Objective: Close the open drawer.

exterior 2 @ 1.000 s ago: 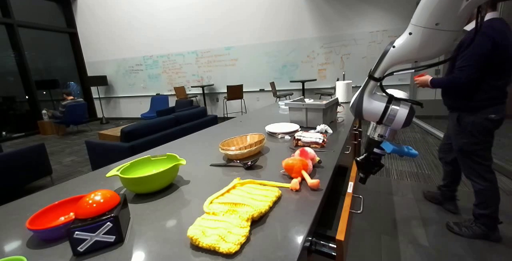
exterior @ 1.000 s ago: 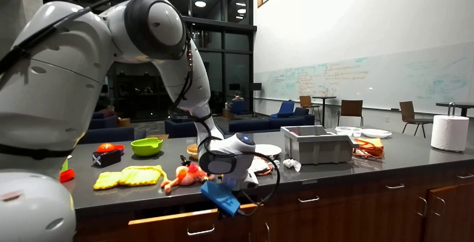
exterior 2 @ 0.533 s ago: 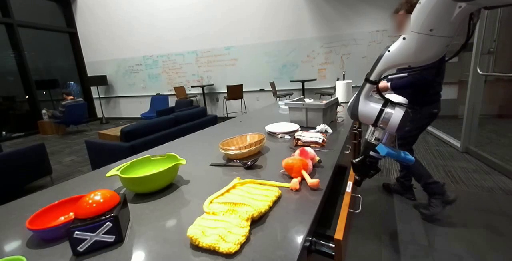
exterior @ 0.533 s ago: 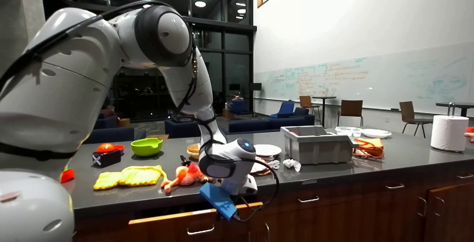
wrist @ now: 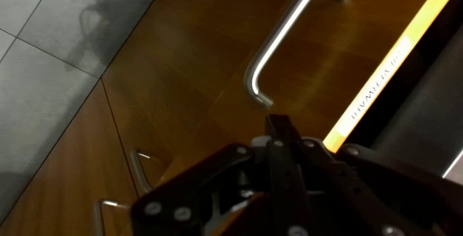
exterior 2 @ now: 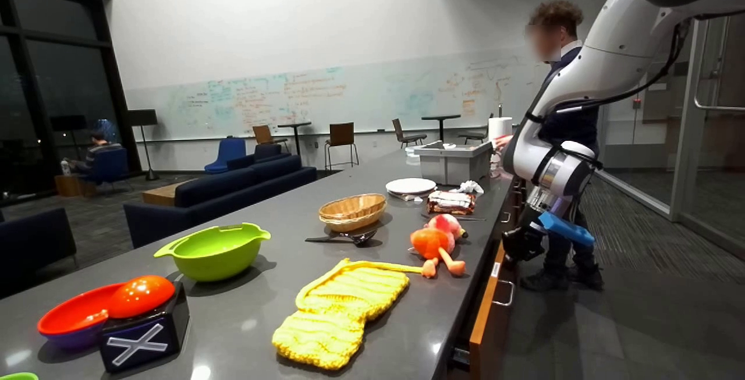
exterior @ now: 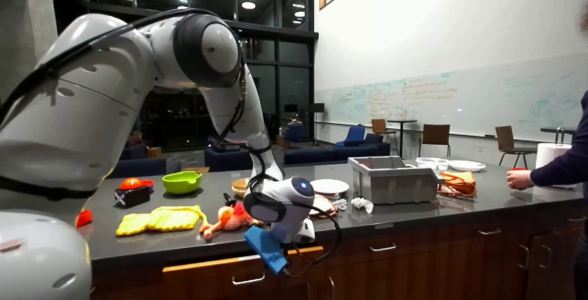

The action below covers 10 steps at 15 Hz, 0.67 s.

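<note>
The wide brown drawer shows in both exterior views (exterior: 206, 285) (exterior 2: 488, 316) and the wrist view (wrist: 202, 59). It is partly pulled out, with a dark gap behind its light top edge. Its silver bar handle (exterior: 248, 280) also shows in the wrist view (wrist: 285, 30). My gripper (exterior 2: 517, 246) is at the drawer front's outer side, near its far end and top edge, and seems to touch it. In the wrist view my gripper (wrist: 278, 122) has its fingers together beside the handle, holding nothing. In an exterior view the fingers hide behind the blue camera mount (exterior: 267, 249).
The grey countertop (exterior 2: 250, 316) overhangs the drawer. Near its edge lie a pink-orange plush toy (exterior 2: 433, 243) and a yellow knitted cloth (exterior 2: 349, 310). A grey bin (exterior 2: 454, 163) stands farther along. A person (exterior 2: 573, 124) stands beyond the arm by the counter.
My gripper has moved toward the cabinet, against the drawer front. The drawer has slid inward and its gap is narrower. The person has walked up to the counter.
</note>
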### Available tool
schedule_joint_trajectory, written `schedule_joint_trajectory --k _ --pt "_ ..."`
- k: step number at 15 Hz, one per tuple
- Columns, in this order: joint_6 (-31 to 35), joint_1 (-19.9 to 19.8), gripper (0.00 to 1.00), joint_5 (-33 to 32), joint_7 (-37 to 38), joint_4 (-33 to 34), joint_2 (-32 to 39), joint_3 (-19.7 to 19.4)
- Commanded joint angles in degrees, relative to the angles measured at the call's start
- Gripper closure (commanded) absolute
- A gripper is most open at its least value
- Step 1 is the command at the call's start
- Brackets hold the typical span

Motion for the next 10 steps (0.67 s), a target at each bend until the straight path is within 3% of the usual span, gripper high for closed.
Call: schedule_joint_trajectory --k 1,10 --pt "0.39 -0.28 1.0 4.25 -2.97 1.06 0.47 2.06" --pt "-0.85 -0.68 1.0 11.99 -7.22 2.11 1.14 4.28"
